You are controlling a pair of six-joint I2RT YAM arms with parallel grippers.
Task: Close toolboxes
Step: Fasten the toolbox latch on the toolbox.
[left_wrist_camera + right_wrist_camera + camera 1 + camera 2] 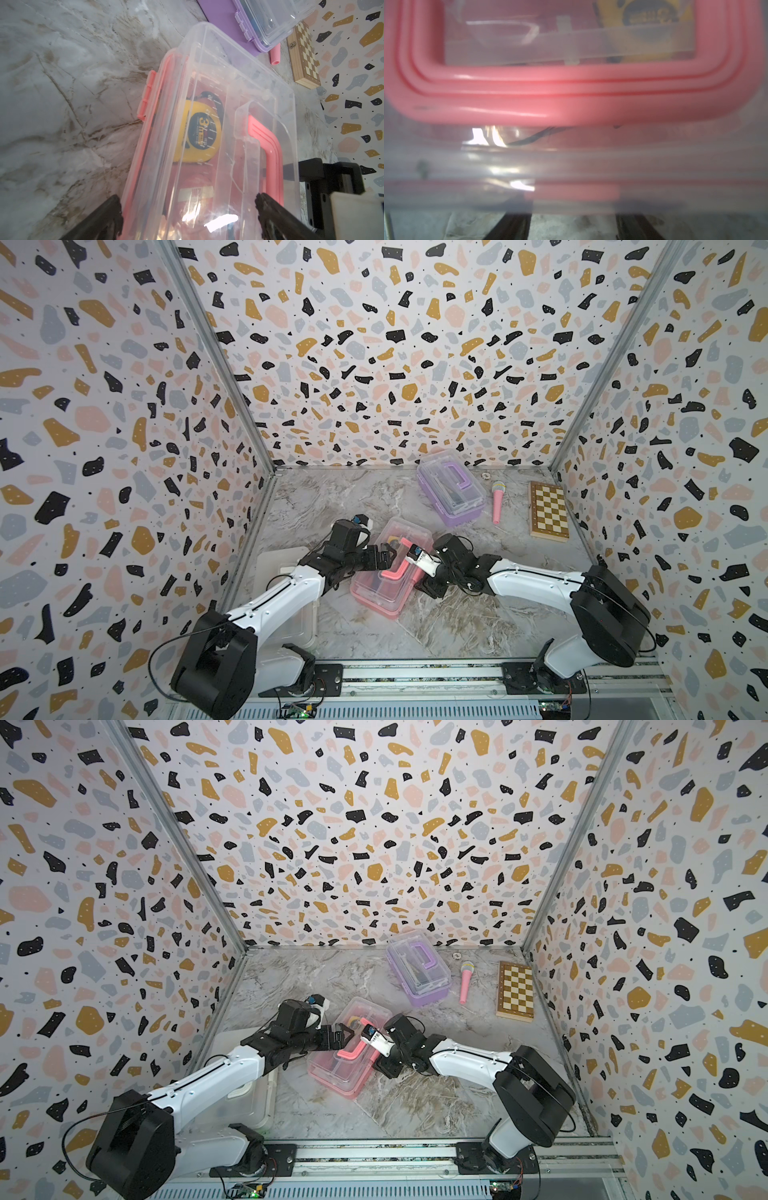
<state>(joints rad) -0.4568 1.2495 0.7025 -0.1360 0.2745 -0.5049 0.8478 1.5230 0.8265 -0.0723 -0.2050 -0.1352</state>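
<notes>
Pink toolbox point(207, 128) between spread left jaws.

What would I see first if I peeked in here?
First the pink toolbox in the middle of the marble table, with the left hand open over its clear lid and the right hand low at its side. A bright yellow tape measure shows through the lid. Farther back sit a purple toolbox, a pink toy microphone and a wooden chessboard.
</notes>
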